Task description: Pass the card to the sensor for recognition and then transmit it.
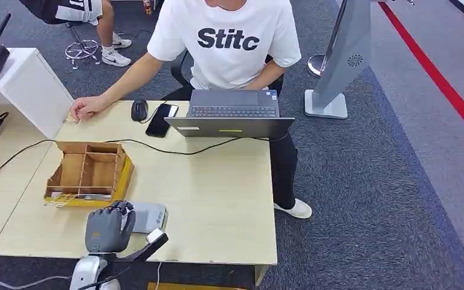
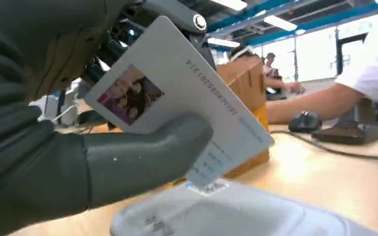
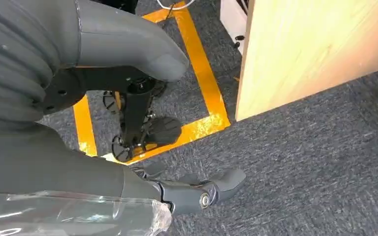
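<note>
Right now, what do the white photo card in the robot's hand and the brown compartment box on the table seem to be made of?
The white photo card looks like stiff, smooth plastic: flat, printed, slightly glossy. The brown compartment box looks like matte corrugated cardboard, with thin, raw-edged dividers. The left hand holding the card seems to be grey moulded plastic or rubber.

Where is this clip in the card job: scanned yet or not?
Picked up: the left hand holds the card. In hand: the card hangs just above the grey sensor pad; whether it has read is not shown. Left: passing it to the person.
</note>
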{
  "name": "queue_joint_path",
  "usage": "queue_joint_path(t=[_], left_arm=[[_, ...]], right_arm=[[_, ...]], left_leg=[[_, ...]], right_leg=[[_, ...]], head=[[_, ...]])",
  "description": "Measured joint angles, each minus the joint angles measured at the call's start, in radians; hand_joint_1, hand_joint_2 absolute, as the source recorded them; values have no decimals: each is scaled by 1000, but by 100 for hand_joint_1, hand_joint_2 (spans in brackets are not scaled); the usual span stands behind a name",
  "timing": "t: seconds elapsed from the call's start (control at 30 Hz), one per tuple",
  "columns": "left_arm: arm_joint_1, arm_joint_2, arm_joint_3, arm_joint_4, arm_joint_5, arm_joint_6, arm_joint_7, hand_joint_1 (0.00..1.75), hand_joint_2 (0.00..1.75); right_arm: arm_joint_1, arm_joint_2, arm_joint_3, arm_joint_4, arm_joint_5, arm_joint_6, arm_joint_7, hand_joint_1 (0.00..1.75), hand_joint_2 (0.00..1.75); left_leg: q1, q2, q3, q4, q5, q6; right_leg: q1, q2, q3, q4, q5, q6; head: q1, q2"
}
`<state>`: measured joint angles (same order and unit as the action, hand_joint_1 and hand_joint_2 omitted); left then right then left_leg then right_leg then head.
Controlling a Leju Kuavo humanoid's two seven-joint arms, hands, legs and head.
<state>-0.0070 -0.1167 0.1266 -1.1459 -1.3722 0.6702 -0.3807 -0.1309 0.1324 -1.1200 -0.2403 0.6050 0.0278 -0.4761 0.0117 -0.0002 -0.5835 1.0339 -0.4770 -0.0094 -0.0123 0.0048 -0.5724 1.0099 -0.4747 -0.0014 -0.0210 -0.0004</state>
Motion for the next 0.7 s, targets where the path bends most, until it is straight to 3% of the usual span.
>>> queue_joint_path(t=[0.7], left_arm=[[21,1,0,-90,-7,4,3,175,175]], right_arm=[[-5,0,1,0,3,1,2,0,175]], left_leg=[[0,0,-1,0,0,0]], right_leg=[[0,0,-1,0,0,0]], head=[[0,0]])
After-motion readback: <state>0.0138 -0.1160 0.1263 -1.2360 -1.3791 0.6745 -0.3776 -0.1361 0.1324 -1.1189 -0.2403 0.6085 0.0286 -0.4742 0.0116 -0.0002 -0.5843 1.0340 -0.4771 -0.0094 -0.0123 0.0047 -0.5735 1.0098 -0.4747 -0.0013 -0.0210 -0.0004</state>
